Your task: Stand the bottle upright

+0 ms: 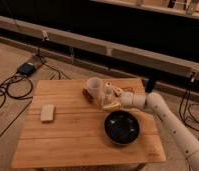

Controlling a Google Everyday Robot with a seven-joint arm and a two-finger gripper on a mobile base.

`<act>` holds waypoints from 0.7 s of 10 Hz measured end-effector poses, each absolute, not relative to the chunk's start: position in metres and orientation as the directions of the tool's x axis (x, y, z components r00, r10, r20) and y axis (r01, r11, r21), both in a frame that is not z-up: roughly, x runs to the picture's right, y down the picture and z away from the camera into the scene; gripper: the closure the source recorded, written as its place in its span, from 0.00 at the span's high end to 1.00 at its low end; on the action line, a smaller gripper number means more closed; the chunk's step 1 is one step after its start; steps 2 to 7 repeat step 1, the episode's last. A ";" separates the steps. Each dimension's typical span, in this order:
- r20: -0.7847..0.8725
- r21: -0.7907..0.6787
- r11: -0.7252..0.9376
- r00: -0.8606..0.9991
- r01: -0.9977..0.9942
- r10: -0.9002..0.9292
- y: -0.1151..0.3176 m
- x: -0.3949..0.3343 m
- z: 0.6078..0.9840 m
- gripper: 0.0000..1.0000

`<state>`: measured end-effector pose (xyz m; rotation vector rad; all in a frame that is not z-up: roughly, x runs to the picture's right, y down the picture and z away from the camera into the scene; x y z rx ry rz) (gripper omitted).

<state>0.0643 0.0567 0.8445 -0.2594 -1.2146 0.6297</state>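
The bottle (108, 94), small and clear with a white cap and a pale yellowish lower part, stands about upright on the wooden table (68, 135), just right of the white cup (93, 88). My gripper (112, 98) comes in from the right on a white arm (158, 107) and is open around the bottle, with one finger behind it and one in front. The bottle's base is hidden by the front finger, so whether it touches the table cannot be told.
A black bowl (122, 127) sits in front of the gripper, near the table's right front. A beige block (47, 112) lies at the left. A small brown item (86, 94) lies against the cup. Cables and a blue device (27, 68) are on the floor at left.
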 end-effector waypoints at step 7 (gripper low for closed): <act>0.789 -0.508 0.803 0.206 -0.311 0.579 0.057 0.064 0.845 0.80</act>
